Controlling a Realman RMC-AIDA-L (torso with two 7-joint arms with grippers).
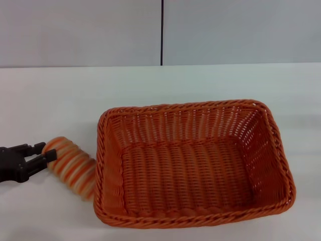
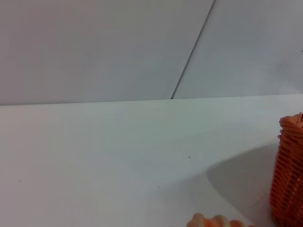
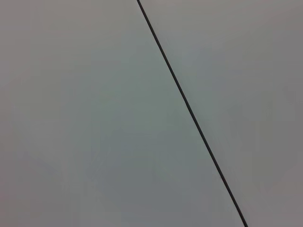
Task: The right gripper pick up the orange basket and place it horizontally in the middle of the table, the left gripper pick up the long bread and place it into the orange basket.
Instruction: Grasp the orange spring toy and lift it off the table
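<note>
The orange basket (image 1: pixel 193 163) lies horizontally on the white table (image 1: pixel 50 95), in the middle and slightly right, with nothing in it. The striped long bread (image 1: pixel 72 165) lies slanted on the table right beside the basket's left wall. My left gripper (image 1: pixel 44 152) reaches in from the left edge, open, its fingertips at the bread's far-left end, the nearer one overlapping it. In the left wrist view the bread's top (image 2: pixel 214 221) and a basket corner (image 2: pixel 289 179) peek in. The right gripper is out of view.
A grey wall with a dark vertical seam (image 1: pixel 162 32) stands behind the table. The right wrist view shows only that wall and its seam (image 3: pixel 189 111). Bare tabletop lies behind the basket and to its right.
</note>
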